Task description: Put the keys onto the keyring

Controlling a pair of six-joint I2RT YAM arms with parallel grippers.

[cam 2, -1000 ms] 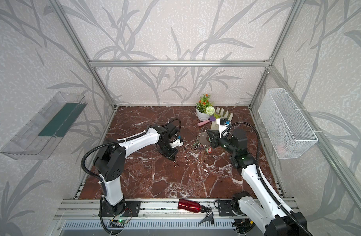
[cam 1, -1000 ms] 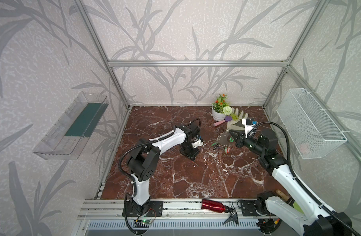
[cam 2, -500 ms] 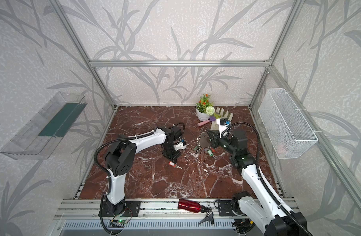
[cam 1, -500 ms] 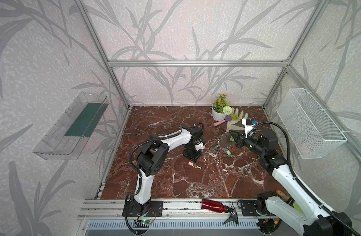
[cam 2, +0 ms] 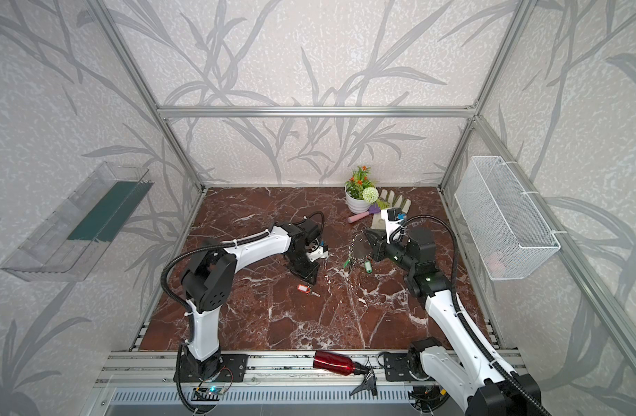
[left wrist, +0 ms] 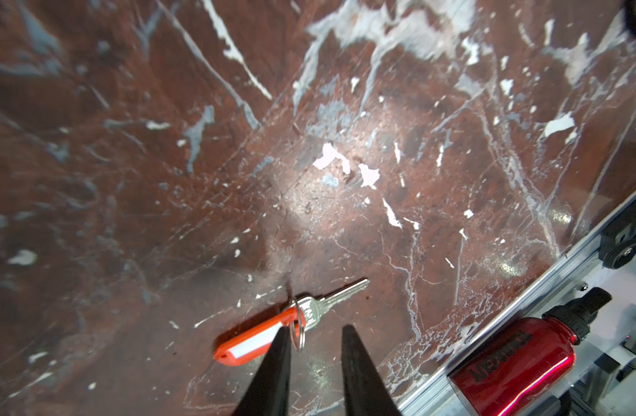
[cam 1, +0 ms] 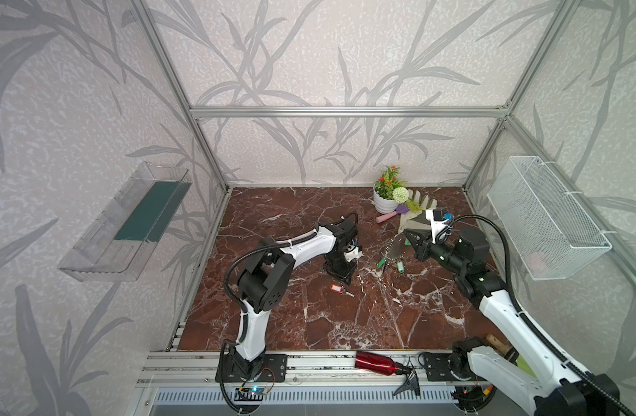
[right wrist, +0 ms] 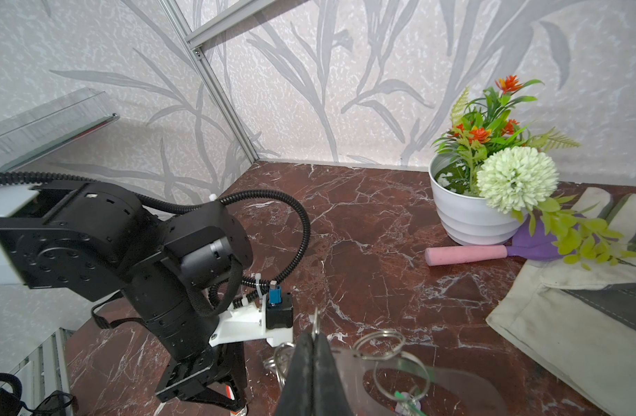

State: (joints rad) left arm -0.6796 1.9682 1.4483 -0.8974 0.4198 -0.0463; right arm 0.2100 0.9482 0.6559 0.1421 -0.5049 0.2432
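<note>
— One red bottle (cam 1: 376, 362) lies nearest, on the front rail (cam 1: 309, 362). Past it, one loose key (cam 1: 337, 289) with a red-orange tag lies flat on the marble table (cam 1: 309, 324).

— And the left gripper (left wrist: 314, 329)?

— It is near that key, jaws a narrow gap apart with nothing between them. Only the left wrist view shows the gap.

— Farther on?

— The right gripper (right wrist: 314, 338) is pinched tight on a split ring of the one keyring (cam 1: 394, 248), right of centre. The top views hide that pinch, but both show two green tags (cam 1: 381, 262) on the ring.

— Behind?

— One flower pot (cam 1: 383, 207), one glove (cam 1: 412, 223) and one pink-handled tool (cam 1: 385, 217).
</note>
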